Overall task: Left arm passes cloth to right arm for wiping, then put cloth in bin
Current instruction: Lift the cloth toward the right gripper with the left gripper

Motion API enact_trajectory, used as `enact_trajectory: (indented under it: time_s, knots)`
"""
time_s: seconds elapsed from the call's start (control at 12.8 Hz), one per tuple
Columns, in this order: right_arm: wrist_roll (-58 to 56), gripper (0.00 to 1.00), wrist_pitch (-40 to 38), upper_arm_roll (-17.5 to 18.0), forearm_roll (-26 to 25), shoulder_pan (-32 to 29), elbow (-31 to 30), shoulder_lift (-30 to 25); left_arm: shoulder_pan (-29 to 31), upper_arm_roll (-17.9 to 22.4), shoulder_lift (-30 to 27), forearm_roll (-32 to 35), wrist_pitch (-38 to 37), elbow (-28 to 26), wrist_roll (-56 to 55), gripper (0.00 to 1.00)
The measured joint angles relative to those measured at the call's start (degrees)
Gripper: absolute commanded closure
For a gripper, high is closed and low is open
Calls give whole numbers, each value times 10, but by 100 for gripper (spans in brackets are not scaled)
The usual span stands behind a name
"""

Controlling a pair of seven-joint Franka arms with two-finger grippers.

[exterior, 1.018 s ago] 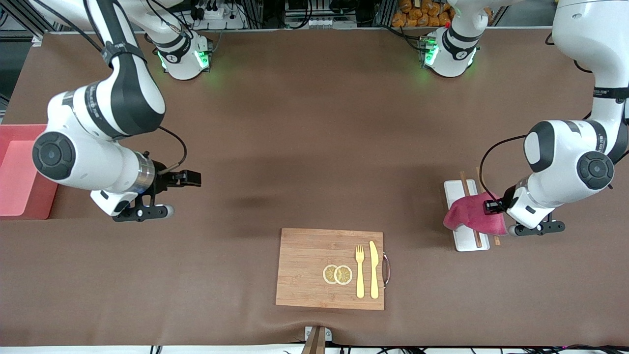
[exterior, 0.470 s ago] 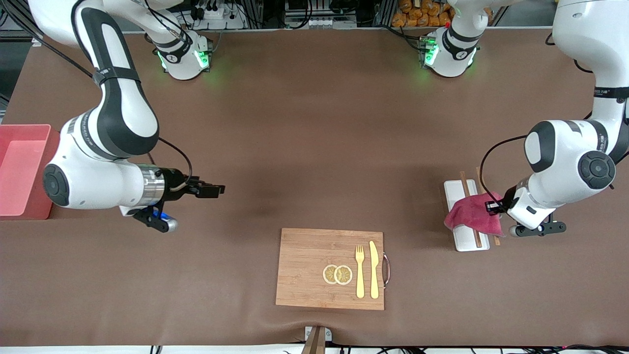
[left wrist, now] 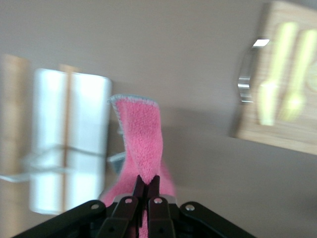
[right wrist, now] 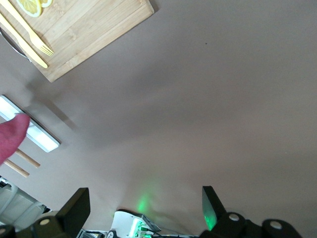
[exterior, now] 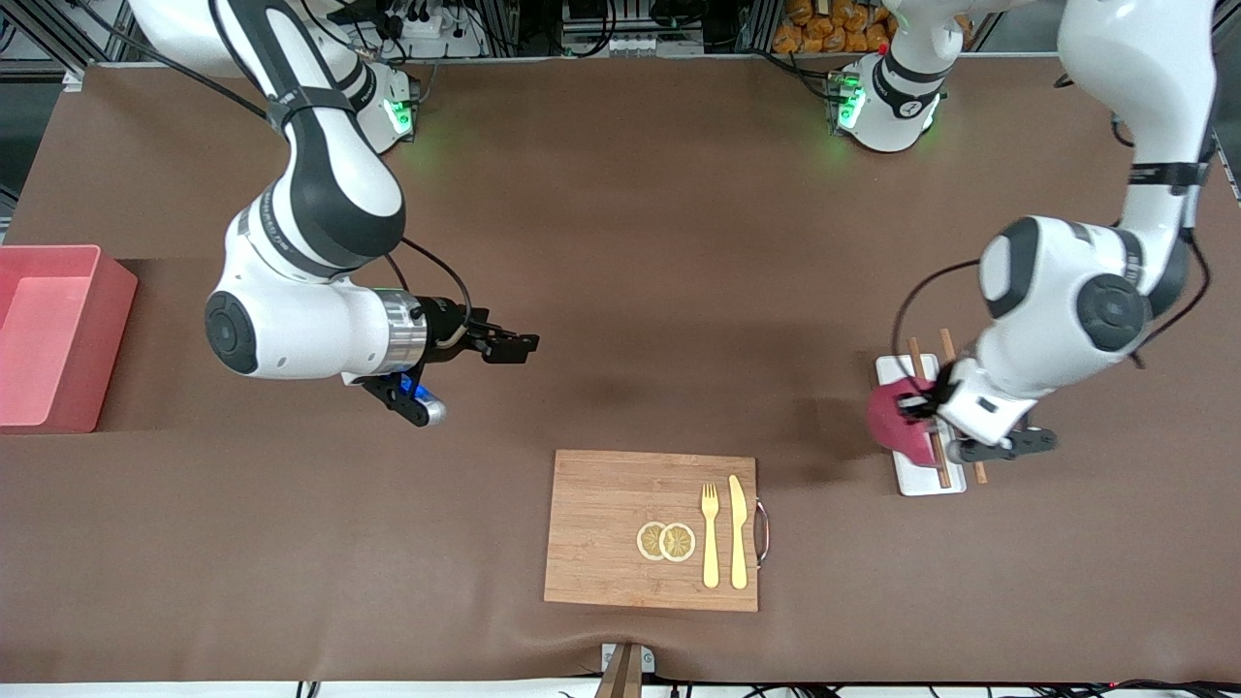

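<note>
The cloth (left wrist: 142,144) is pinched between the closed fingers of the left gripper (left wrist: 146,184) for handover, while the right gripper (exterior: 512,346) is held spread wide over the tabletop (exterior: 640,242).

The left tool (exterior: 921,407) is clamped on the cloth (exterior: 894,423), which hangs bunched over the white tray (exterior: 916,475) and the chopsticks (exterior: 938,465) on it. The right tool (exterior: 514,344) hovers, fingers spread wide, over bare desk (exterior: 620,242). The bin (exterior: 58,334) sits at the right arm's end. The wooden board (exterior: 606,528) carries two lemon slices (exterior: 666,541), a fork (exterior: 710,533) and a knife (exterior: 738,533).
</note>
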Motion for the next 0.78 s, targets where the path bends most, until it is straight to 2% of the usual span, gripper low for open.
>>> enact_trajectory:
  time_s: [0.16, 0.23, 0.47, 0.63, 0.78]
  knots:
    - [20, 0, 1, -4, 1, -2, 0, 0, -20, -42, 0, -2, 0, 18, -87, 100]
    - [50, 0, 5, -4, 3, -2, -2, 1, -38, -48, 1, -10, 0, 27, -136, 100]
    - [156, 0, 70, -1, 19, 8, -22, 4, -109, -50, 25, -39, 13, 65, -331, 100]
    - [188, 0, 133, 1, 44, 22, -62, 6, -156, -50, 55, -39, 37, 99, -497, 100]
    - [194, 0, 205, 1, 85, 34, -113, 7, -197, -49, 85, -39, 63, 128, -617, 100]
